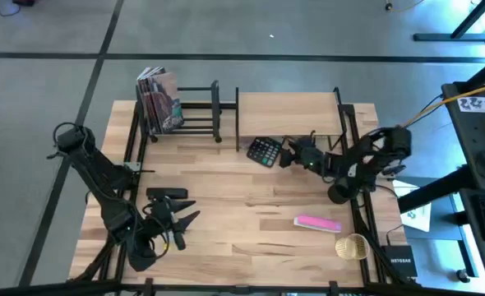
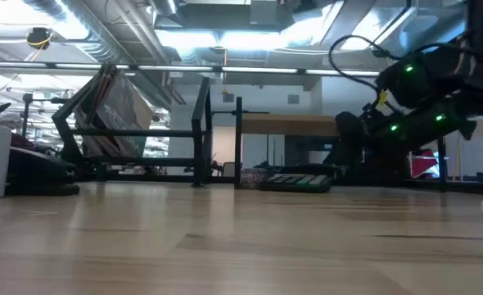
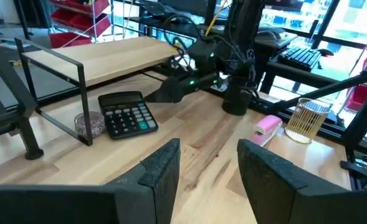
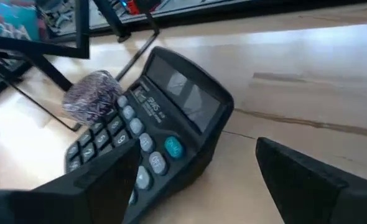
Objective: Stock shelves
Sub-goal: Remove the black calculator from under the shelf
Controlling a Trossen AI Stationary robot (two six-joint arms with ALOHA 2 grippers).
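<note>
Risk is mostly at the calculator [image 1: 265,151]: the right gripper [image 1: 290,155], fingers apart, is just beside it, and a push could slide it against the thin black upright of the wooden shelf [image 1: 288,113] or onto the small glittery thing [image 4: 89,97] under the shelf. Near, the left gripper [image 1: 181,216] waits with fingers apart on the left of the counter [image 1: 251,197]. The pink stapler [image 1: 317,223] and gold mesh cup [image 1: 351,246] lie near right. The middle is open. Far left, the black rack [image 1: 195,108] holds magazines [image 1: 160,99].
</note>
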